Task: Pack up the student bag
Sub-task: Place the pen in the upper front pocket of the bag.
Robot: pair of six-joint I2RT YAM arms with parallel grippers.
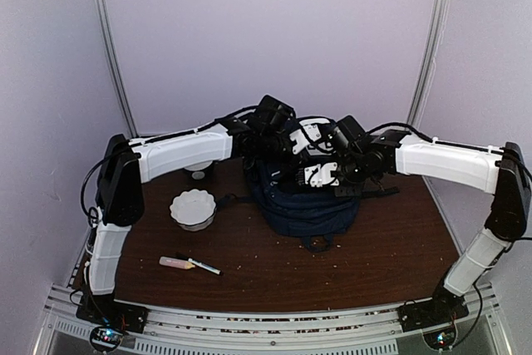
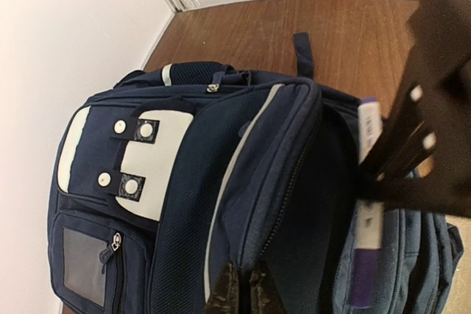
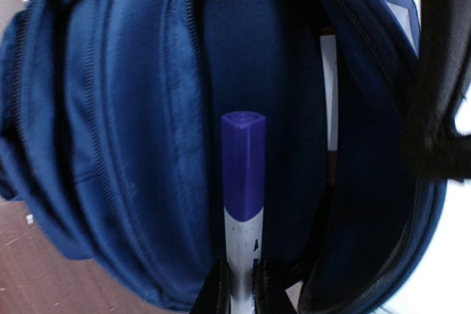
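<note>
Purple-capped marker [image 3: 243, 182] sits pinched in the right claw [image 3: 239, 284], aimed ahead into the bag [image 3: 110, 145], whose rim the left claw [image 2: 237, 292] clamps, apparently to hold it open.

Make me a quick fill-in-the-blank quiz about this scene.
1. The right hand holds a marker with a ___ cap.
2. The left hand pinches the student bag, whose main compartment is ___, not shut.
3. The bowl on the table is ___.
Missing words: purple, open, white.
</note>
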